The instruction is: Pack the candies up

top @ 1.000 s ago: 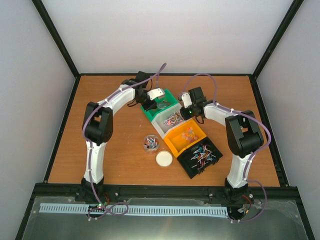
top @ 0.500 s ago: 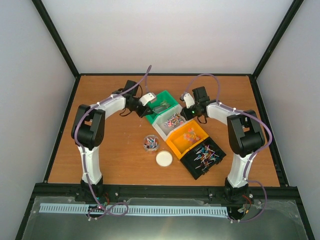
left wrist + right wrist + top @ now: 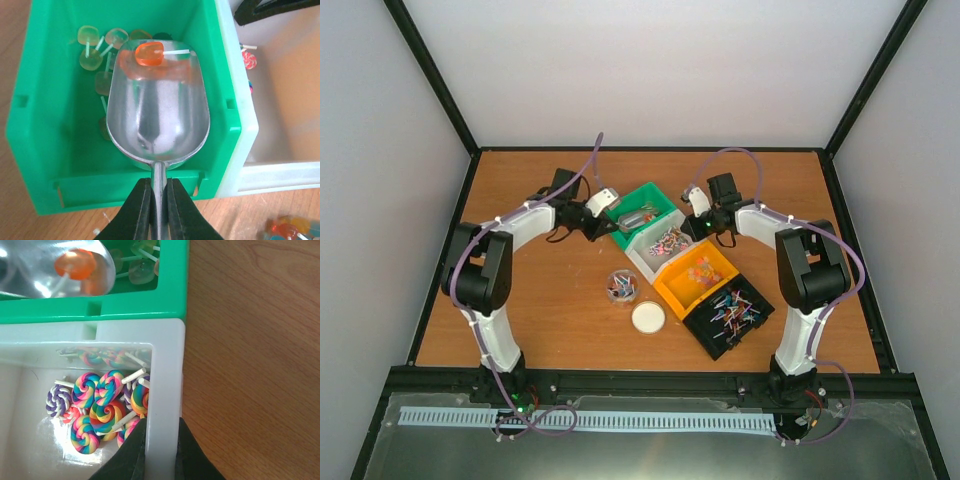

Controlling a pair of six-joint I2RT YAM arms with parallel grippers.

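One white lid (image 3: pixel 648 318) lies nearest, just beside one clear jar (image 3: pixel 609 285) holding a few candies (image 3: pixel 621 289). Four bins of candies run in a slanted row: black bin (image 3: pixel 705 345), orange bin (image 3: pixel 665 290), white bin (image 3: pixel 165 355), then green bin (image 3: pixel 40 165) farthest. The right gripper (image 3: pixel 161 432) pinches the white bin's side wall, and the swirled lollipops (image 3: pixel 102 405) inside mostly slant their sticks toward that wall. The left gripper (image 3: pixel 159 187) is clamped on the handle of one metal scoop (image 3: pixel 157 115) over the green bin. One orange lollipop (image 3: pixel 149 53) lies at the scoop's far end, stick crosswise.
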